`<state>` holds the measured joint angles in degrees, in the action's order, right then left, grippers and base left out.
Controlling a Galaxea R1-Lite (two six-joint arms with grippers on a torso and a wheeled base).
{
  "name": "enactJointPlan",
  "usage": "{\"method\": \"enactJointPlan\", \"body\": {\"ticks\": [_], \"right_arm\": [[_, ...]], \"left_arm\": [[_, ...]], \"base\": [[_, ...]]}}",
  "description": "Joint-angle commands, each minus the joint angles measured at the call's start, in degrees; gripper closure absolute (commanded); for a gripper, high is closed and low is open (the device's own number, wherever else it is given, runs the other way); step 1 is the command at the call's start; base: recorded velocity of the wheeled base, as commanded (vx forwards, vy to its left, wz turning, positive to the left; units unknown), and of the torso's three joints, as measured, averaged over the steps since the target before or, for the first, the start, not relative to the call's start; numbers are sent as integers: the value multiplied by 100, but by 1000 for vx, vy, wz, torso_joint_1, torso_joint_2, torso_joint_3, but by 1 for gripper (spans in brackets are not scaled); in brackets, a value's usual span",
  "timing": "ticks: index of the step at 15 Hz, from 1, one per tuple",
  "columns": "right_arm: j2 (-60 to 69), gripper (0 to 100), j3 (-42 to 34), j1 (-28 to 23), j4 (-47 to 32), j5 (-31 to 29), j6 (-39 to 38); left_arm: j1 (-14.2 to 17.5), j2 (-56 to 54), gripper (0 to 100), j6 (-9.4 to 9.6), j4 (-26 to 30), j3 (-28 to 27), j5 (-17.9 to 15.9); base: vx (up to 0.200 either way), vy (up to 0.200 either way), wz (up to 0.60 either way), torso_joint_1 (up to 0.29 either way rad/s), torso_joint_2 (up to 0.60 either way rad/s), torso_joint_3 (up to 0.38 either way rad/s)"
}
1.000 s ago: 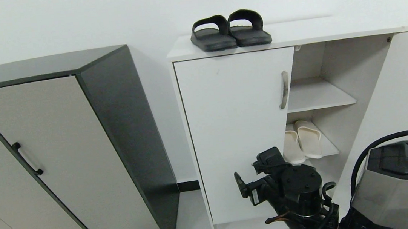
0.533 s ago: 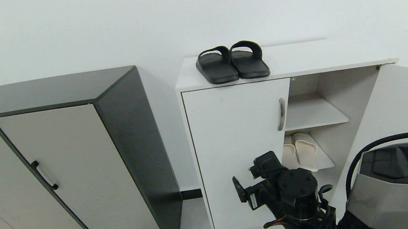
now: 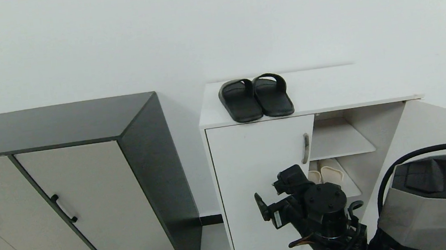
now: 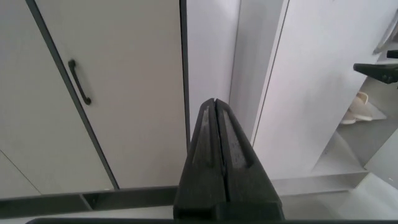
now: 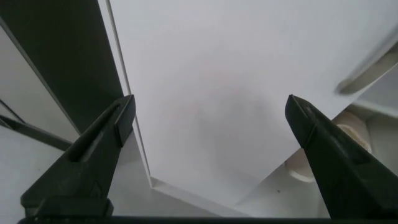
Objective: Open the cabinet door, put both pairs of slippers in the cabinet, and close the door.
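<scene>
A pair of black slippers (image 3: 255,98) lies on top of the white cabinet (image 3: 327,89). The cabinet's right door (image 3: 435,131) stands open and its left door (image 3: 260,187) is closed. A pair of cream slippers (image 3: 326,173) rests on the lower shelf inside, also seen as cream slippers (image 4: 360,104) in the left wrist view. My right gripper (image 3: 275,192) hangs open close before the closed left door, with nothing between its fingers (image 5: 210,106). My left gripper (image 4: 216,115) is shut and empty, facing the gap between the two cabinets.
A dark cabinet (image 3: 82,123) with grey doors and black handles (image 3: 64,208) stands left of the white one. A bare upper shelf (image 3: 338,142) sits inside the white cabinet. The white wall runs behind both.
The head camera has risen with my body, so both cabinets sit lower in the picture. The slippers and the doors have not visibly moved, but the right arm has risen too.
</scene>
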<state>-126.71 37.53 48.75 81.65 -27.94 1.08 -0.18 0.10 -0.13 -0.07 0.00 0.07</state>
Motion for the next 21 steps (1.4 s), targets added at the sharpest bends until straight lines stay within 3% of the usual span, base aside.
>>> {"method": "enactJointPlan", "body": {"ticks": [1,13,17,19,21], "right_arm": [[-21,0,-1,-6,0,-1,-3],[-108,0,-53,-15,26,-10,32],[-293,0,8,-67,562,-27,419],[-108,0,158,-94,202,-36,401],[445,0,527,-111,-923,-36,32]], "left_arm": [[1,-1,100,-4,-1,0,1],[1,-1,100,-4,-1,0,-7],[1,-1,100,5,-1,0,-7],[1,-1,100,49,-1,0,-25],[1,-1,100,145,-1,0,-86]], "base": [[0,0,0,198,-510,-310],[0,0,0,243,-562,-321],[0,0,0,145,-321,-168],[0,0,0,0,0,0],[0,0,0,0,0,0]]}}
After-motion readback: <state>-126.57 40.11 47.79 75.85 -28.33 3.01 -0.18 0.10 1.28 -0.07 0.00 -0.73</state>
